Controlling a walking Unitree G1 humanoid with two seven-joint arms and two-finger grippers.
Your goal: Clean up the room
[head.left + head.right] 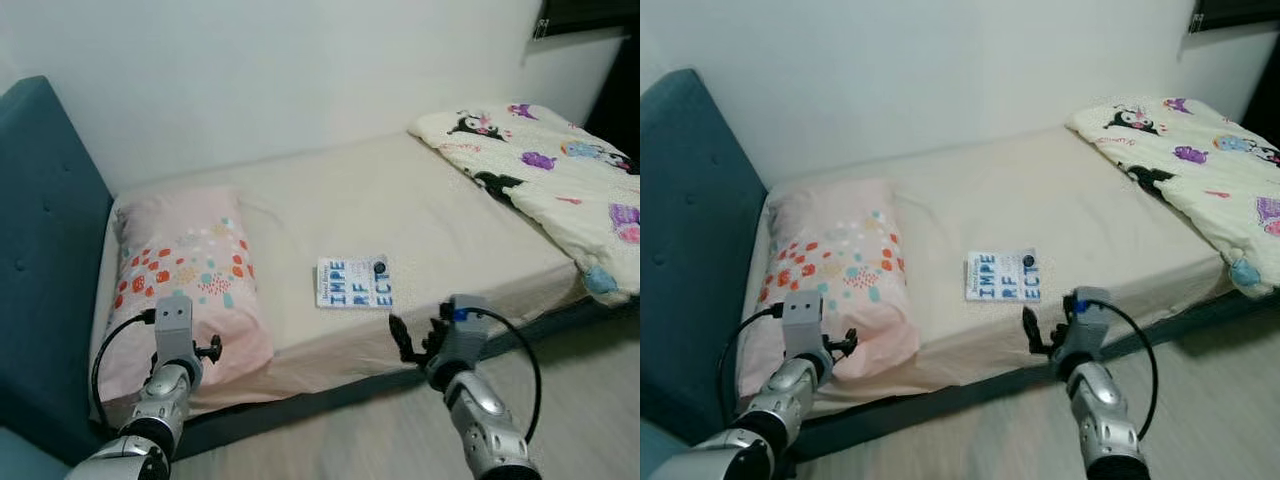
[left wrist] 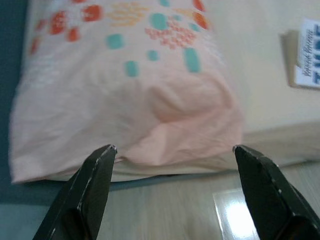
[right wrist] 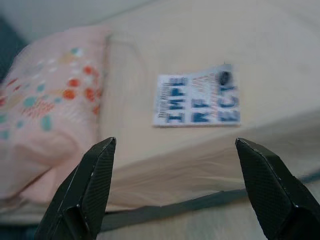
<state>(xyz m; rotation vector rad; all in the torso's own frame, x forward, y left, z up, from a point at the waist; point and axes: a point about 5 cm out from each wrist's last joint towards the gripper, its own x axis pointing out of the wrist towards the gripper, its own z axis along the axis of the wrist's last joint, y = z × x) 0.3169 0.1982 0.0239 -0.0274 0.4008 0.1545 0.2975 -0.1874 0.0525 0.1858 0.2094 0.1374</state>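
A white book with blue letters (image 1: 354, 283) lies flat on the beige bed (image 1: 400, 200), near its front edge. The pink pillow with coloured dots (image 1: 185, 275) rests at the head end on the left. My right gripper (image 1: 418, 338) hovers open just in front of the bed edge, below the book (image 3: 197, 102), with nothing between its fingers. My left gripper (image 1: 205, 350) is open too, held before the pillow's front corner (image 2: 165, 115). A folded cartoon-print blanket (image 1: 555, 175) covers the far right of the bed.
A teal padded headboard (image 1: 45, 260) stands at the left. A white wall runs behind the bed. Light wood floor (image 1: 590, 400) stretches in front of the bed, where both arms are.
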